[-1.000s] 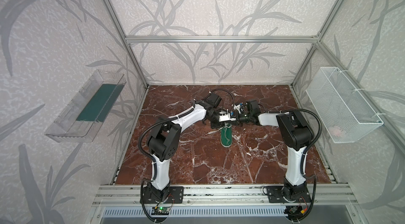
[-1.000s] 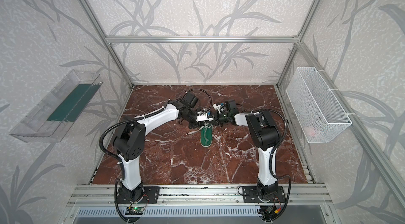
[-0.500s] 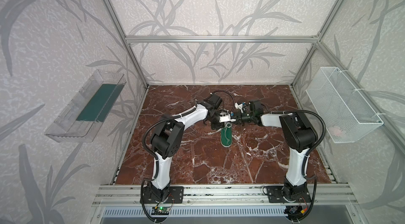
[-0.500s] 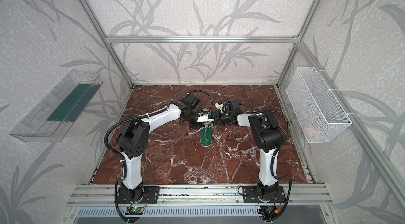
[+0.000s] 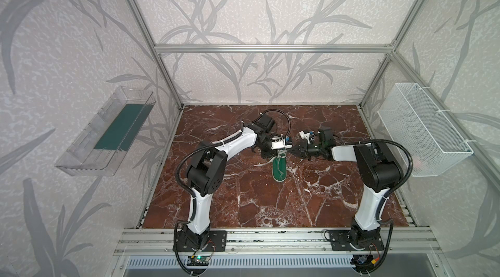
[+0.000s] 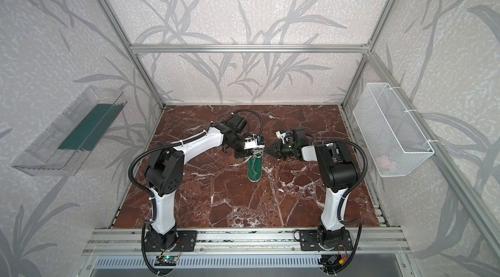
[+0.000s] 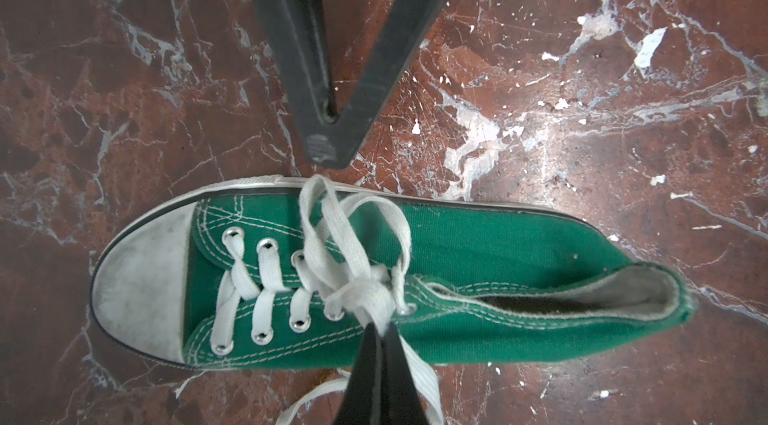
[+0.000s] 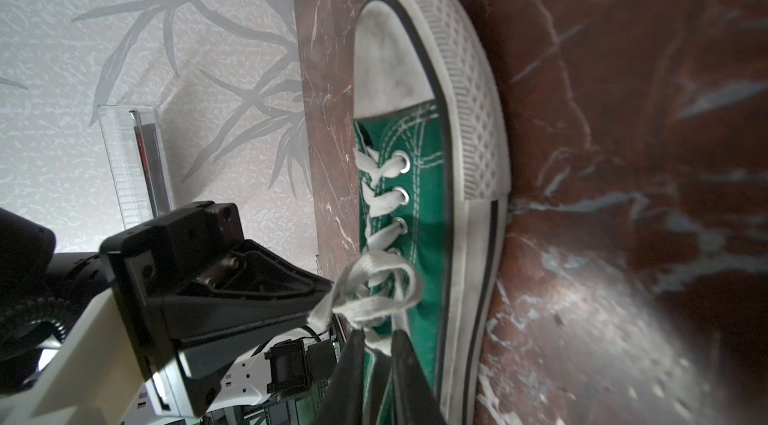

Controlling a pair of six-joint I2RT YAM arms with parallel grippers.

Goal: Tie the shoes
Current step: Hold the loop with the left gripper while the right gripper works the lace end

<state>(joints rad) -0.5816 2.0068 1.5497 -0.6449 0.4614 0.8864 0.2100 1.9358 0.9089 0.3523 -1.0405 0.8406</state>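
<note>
The green shoe (image 5: 279, 170) (image 6: 254, 171) lies mid-table with its white toe cap toward the back. Its white laces (image 7: 365, 277) are crossed into a loose knot with two loops over the top eyelets. My left gripper (image 7: 380, 329) (image 5: 279, 153) is shut on a lace strand right at the knot. From the opposite side, my right gripper (image 8: 378, 335) (image 7: 328, 159) (image 5: 290, 150) is closing on the tip of a lace loop. A loose lace end (image 5: 263, 164) trails on the marble to the left of the shoe.
The shoe lies on a red-brown marble table top (image 5: 270, 202). A clear plastic bin (image 5: 108, 132) hangs on the left wall. On the right wall hangs a white wire basket (image 5: 422, 126). Both arm bases stand on the front rail.
Both grippers stay at the shoe's laces. The right wrist has drifted slightly to the right, and the left arm's elbow has shifted a little.
</note>
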